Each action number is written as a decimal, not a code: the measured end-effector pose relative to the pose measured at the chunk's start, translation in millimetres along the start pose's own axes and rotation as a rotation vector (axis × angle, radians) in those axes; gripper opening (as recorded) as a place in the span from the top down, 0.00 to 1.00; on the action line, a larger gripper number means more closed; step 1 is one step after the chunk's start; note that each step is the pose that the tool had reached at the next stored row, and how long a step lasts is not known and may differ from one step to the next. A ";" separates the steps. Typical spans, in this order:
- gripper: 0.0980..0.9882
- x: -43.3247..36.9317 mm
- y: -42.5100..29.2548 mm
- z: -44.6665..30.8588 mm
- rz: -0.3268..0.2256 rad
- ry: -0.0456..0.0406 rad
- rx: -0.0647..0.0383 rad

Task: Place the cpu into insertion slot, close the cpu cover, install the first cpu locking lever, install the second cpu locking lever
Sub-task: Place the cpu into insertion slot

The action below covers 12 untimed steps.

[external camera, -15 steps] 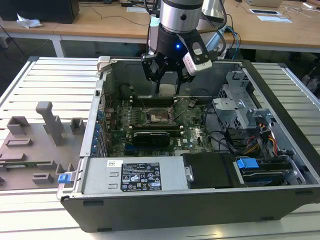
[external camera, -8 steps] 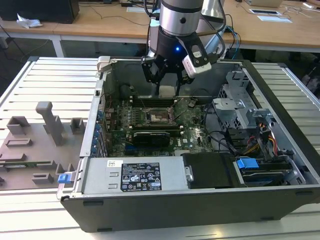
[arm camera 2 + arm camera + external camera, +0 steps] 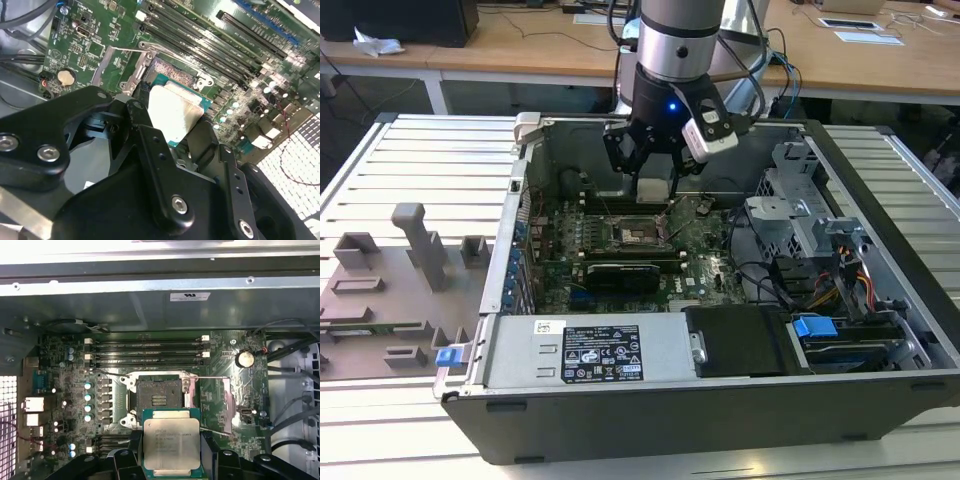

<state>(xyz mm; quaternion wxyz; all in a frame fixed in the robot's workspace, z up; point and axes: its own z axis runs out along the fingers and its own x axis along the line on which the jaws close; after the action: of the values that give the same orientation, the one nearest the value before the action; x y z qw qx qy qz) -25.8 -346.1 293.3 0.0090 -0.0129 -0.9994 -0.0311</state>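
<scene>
My gripper (image 3: 654,178) hangs inside the open computer case, shut on the cpu (image 3: 171,442), a flat square chip with a pale metal top and green edge. Black fingers (image 3: 134,446) press its two opposite sides. In the second wrist view the cpu (image 3: 173,116) is held a little above the board, next to the insertion slot (image 3: 169,70). The insertion slot (image 3: 159,394) is a square black socket with a metal rim, uncovered and with its dark centre bare. The cpu cover (image 3: 227,401) stands flipped up beside it. Thin wire locking levers (image 3: 210,378) stick out, unlatched.
Long black memory slots (image 3: 147,352) run just beyond the socket. A black graphics card (image 3: 615,272) lies near the socket's other side. The power supply (image 3: 590,352), a drive cage (image 3: 800,215) and cable bundles (image 3: 820,285) fill the case's front and the exterior view's right. Grey fixtures (image 3: 420,245) stand on the table.
</scene>
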 end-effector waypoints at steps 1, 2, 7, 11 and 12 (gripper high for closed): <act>0.50 0.5 0.7 2.0 0.000 -0.0002 0.000; 0.50 1.1 1.3 4.1 0.000 -0.0002 0.000; 0.50 4.8 2.8 18.0 0.000 -0.0001 0.000; 0.50 4.8 2.9 22.5 0.000 0.0000 0.001; 0.50 4.7 2.9 22.7 0.000 -0.0001 0.000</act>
<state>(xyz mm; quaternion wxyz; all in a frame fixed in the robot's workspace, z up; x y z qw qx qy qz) -30.8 -341.7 270.9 0.0089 -0.0129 -0.9994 -0.0309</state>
